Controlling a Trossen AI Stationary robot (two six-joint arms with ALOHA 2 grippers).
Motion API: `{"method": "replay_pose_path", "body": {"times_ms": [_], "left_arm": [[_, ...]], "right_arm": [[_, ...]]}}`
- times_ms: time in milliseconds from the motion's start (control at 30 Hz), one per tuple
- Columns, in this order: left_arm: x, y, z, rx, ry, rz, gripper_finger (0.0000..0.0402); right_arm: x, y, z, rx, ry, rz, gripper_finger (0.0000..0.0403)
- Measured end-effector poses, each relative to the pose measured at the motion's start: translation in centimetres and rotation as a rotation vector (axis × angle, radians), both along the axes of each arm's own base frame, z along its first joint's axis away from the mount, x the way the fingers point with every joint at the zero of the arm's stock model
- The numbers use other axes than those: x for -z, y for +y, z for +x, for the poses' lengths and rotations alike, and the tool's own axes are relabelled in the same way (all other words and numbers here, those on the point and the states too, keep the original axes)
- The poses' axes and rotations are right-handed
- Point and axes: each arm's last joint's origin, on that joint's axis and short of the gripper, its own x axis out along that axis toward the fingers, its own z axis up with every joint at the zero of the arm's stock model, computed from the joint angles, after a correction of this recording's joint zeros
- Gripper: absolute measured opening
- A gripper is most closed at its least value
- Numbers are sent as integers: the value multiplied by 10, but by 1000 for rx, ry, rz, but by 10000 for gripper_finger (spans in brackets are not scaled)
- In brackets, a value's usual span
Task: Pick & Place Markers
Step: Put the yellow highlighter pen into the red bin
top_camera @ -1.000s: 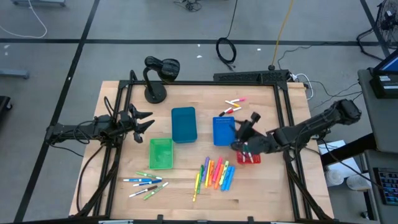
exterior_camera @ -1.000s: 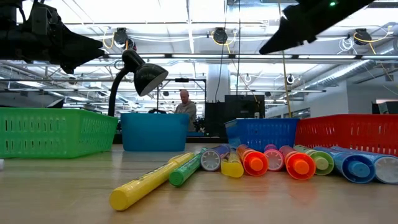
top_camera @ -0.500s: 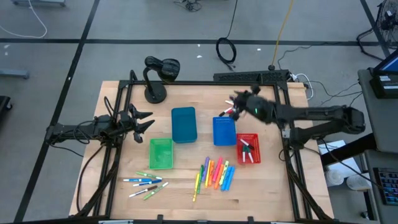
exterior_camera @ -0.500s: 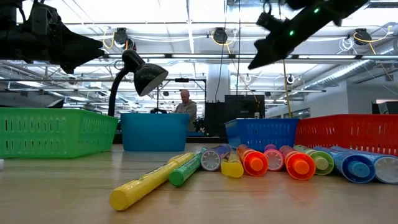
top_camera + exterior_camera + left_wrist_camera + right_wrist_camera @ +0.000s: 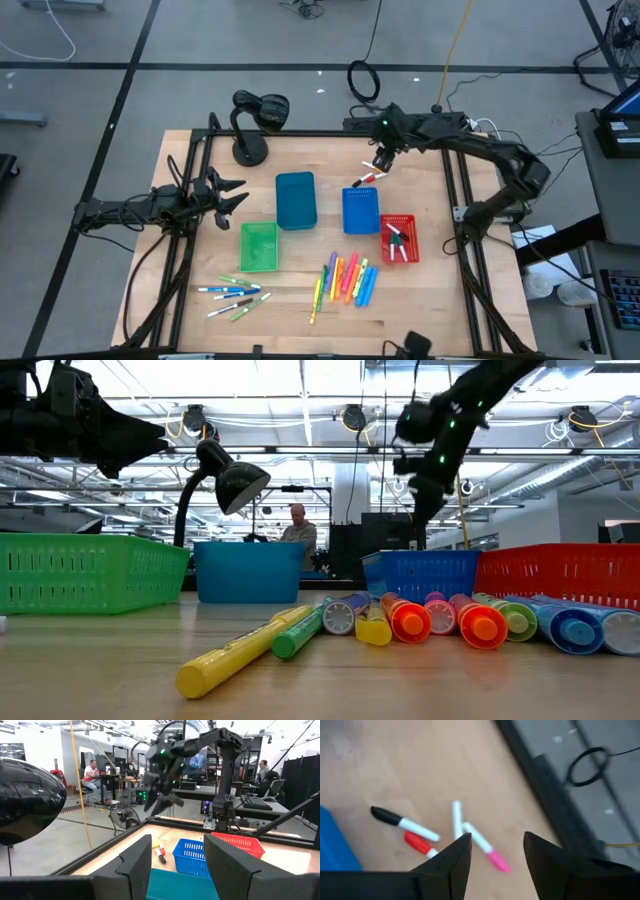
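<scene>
A few white-bodied markers [image 5: 372, 172] with black, red and pink caps [image 5: 487, 851] lie flat on the wooden table near its far edge. My right gripper [image 5: 381, 160] hangs above them, slanting down, open, with nothing between its fingers [image 5: 495, 865]. More markers lie in a row [image 5: 346, 280] near the front edge, another group [image 5: 235, 295] lies at the front left, and a few [image 5: 398, 245] lie in the red bin. My left gripper [image 5: 240, 193] waits open and empty [image 5: 177, 865] at the table's left, held level above it.
A teal bin [image 5: 295, 200], a blue bin [image 5: 360, 210], a green bin [image 5: 258, 246] and a red bin [image 5: 410, 222] stand mid-table. A black desk lamp [image 5: 250, 125] stands at the far left. A black frame rail [image 5: 400, 125] runs along the far edge. People sit in the room behind.
My right gripper has swung from above the red bin toward the table's far edge and now hangs over the far group of markers, tipped more steeply down. The markers in the red bin have stayed where they were.
</scene>
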Motion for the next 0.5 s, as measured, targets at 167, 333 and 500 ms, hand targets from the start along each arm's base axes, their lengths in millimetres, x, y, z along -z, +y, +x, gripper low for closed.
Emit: {"method": "replay_pose_path", "body": {"times_ms": [167,333,500], "left_arm": [[0,0,0,0,0,0,184],[0,0,0,0,0,0,184],[0,0,0,0,0,0,184]], "right_arm": [[29,-6,11,-27,52,79,163],[49,-9,19,-40,73,142,166],[69,-12,22,-35,128,181,162]]}}
